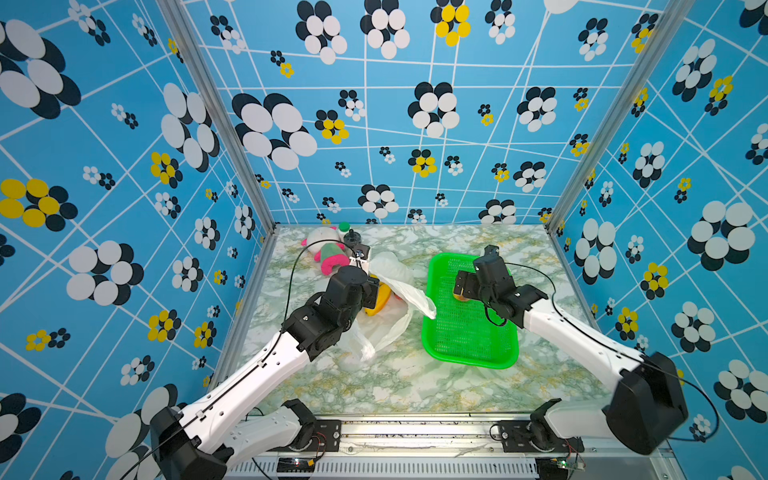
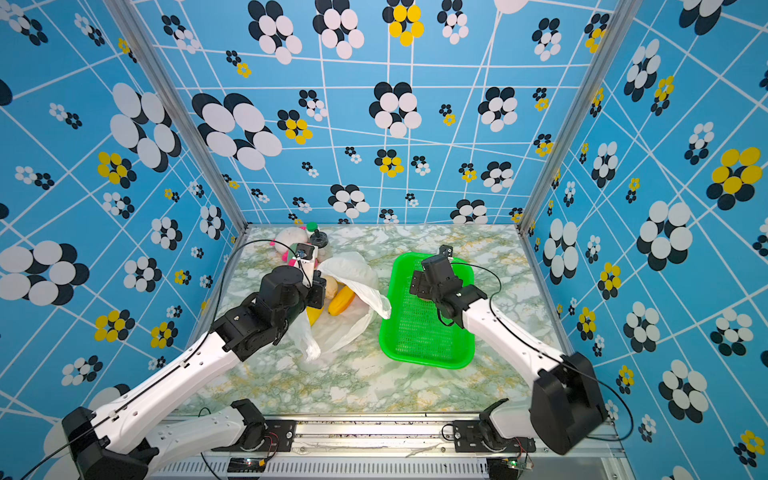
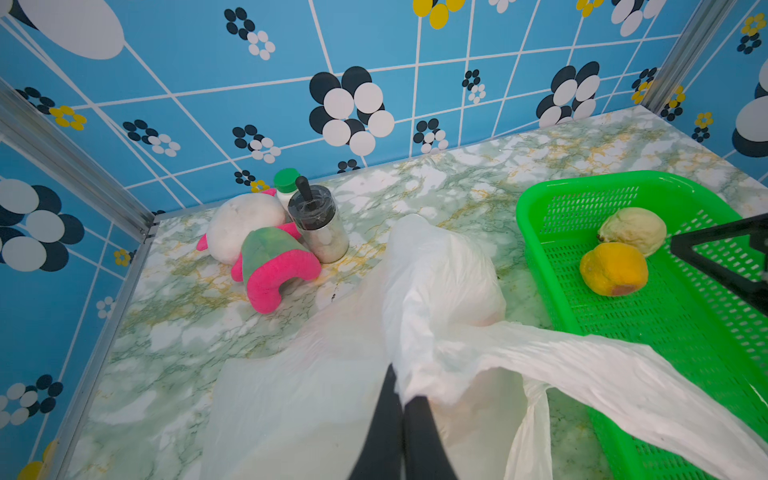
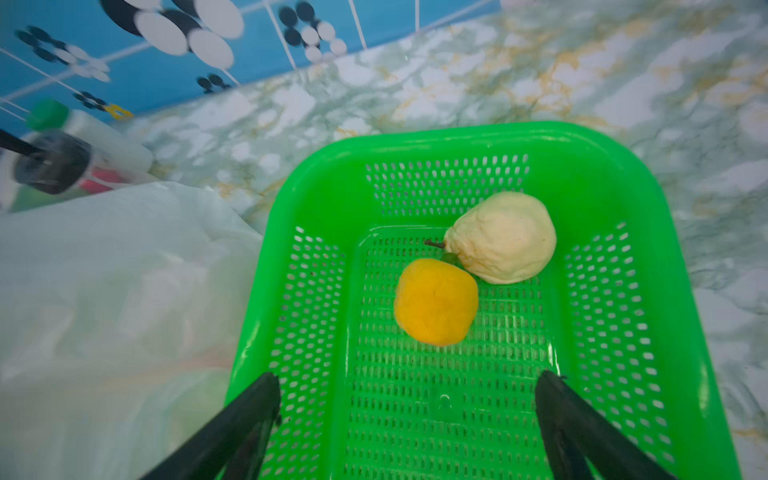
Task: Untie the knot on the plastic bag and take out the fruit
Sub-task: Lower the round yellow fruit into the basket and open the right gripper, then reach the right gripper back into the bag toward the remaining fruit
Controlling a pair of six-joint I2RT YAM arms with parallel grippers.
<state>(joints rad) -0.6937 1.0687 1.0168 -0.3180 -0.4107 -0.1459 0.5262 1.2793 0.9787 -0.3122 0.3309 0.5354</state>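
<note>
I count one white plastic bag point(image 3: 436, 266) and one green basket point(image 4: 457, 141). Two pieces of fruit lie in the basket: one orange piece point(image 4: 435, 302) and one pale cream piece point(image 4: 505, 237). In a top view the bag's mouth shows me three more: two yellow pieces point(image 2: 341, 301) and one cream lump point(image 2: 331, 286); anything deeper I cannot count. In the far corner I see one plush toy point(image 3: 266, 257), one clear jar point(image 3: 322, 226) and one green-capped white bottle point(image 3: 286, 183).
</note>
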